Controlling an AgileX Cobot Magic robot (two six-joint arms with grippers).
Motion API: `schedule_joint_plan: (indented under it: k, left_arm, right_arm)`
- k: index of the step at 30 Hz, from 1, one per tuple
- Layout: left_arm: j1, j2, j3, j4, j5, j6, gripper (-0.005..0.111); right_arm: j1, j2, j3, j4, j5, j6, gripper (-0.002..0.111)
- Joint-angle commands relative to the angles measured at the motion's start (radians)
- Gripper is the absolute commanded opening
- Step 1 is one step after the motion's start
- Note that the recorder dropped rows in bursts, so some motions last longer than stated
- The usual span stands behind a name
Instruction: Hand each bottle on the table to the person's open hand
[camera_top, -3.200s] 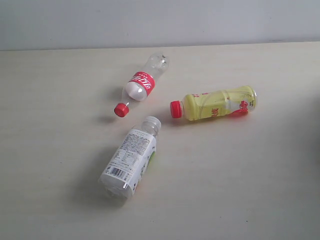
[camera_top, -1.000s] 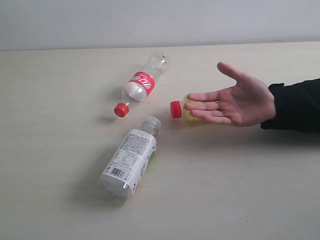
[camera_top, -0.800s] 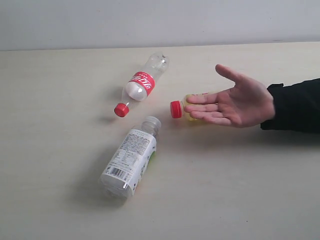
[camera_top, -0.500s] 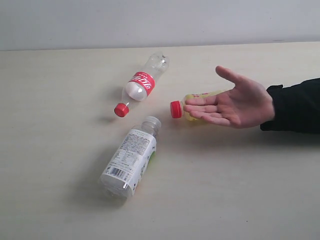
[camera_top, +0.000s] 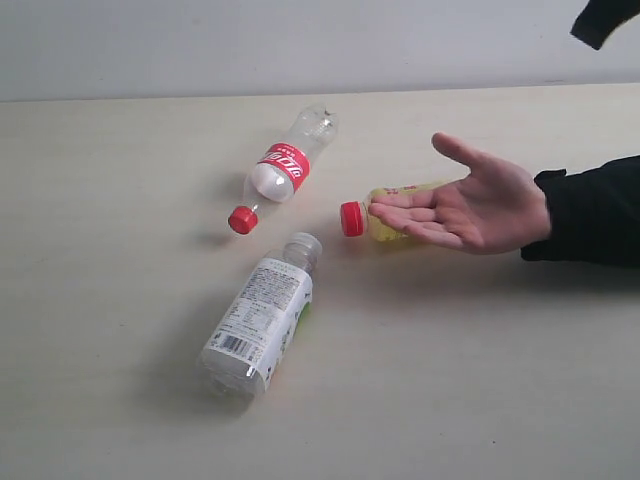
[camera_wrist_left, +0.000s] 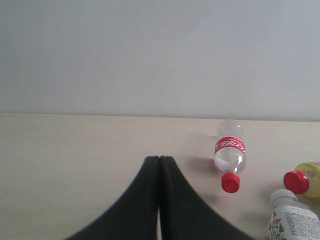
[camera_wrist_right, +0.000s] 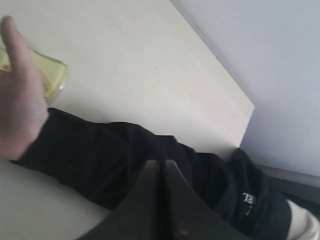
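Three bottles lie on their sides on the pale wood-grain counter (camera_top: 120, 400). The clear red-labelled bottle (camera_top: 285, 165) lies slantwise towards the far edge, its red cap pointing to the near left. The white-labelled bottle (camera_top: 262, 315) lies nearer the camera, its clear neck close to that red cap but not touching it. The yellow bottle (camera_top: 385, 215) lies to their right with its red cap pointing left; most of its body is hidden behind the person's open palm (camera_top: 470, 205), which is held flat, fingers spread, reaching in from the right out of a black sleeve (camera_top: 590, 210). The fingertips overlap the yellow bottle; whether they touch it cannot be told.

The robot's left hand (camera_wrist_left: 159, 158) is closed and empty, its two dark fingers pressed together above bare counter. All three bottles lie well apart from its tips, the red-labelled one nearest.

The robot's right hand (camera_wrist_right: 161, 162) is also closed on nothing, fingers together, hanging over the black sleeve. From there the yellow bottle lies beyond the person's palm, well apart from the tips.

A dark shape (camera_top: 605, 18) shows in the exterior view's upper right corner; it is part of the robot's right arm.
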Motion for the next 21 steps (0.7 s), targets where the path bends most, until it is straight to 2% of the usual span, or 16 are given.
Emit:
schedule_joint_plan:
  k: [1,4,7,11,17,21]
  left_arm:
    - [0.0,0.002,0.003,-0.005,-0.007,0.002,0.0]
    - [0.0,0.002,0.003,-0.005,-0.007,0.002,0.0]
    - [0.0,0.002,0.003,-0.005,-0.007,0.002,0.0]
    - [0.0,0.002,0.003,-0.005,-0.007,0.002,0.0]
    - [0.0,0.002,0.003,-0.005,-0.007,0.002,0.0]
    - [0.0,0.002,0.003,-0.005,-0.007,0.002,0.0]
  right_arm:
    - [-0.058,0.196,-0.125,-0.013,0.013,-0.248,0.0]
    - [-0.096,0.276,-0.188,0.086,0.013,-0.475,0.0]
    - [-0.125,0.336,-0.243,0.218,-0.082,-0.591,0.0]
    - [-0.133,0.433,-0.317,0.376,-0.077,-0.812,0.0]
    - [-0.131,0.556,-0.387,0.405,-0.067,-0.944,0.0]
    - [-0.131,0.588,-0.389,0.418,-0.108,-0.944,0.014]
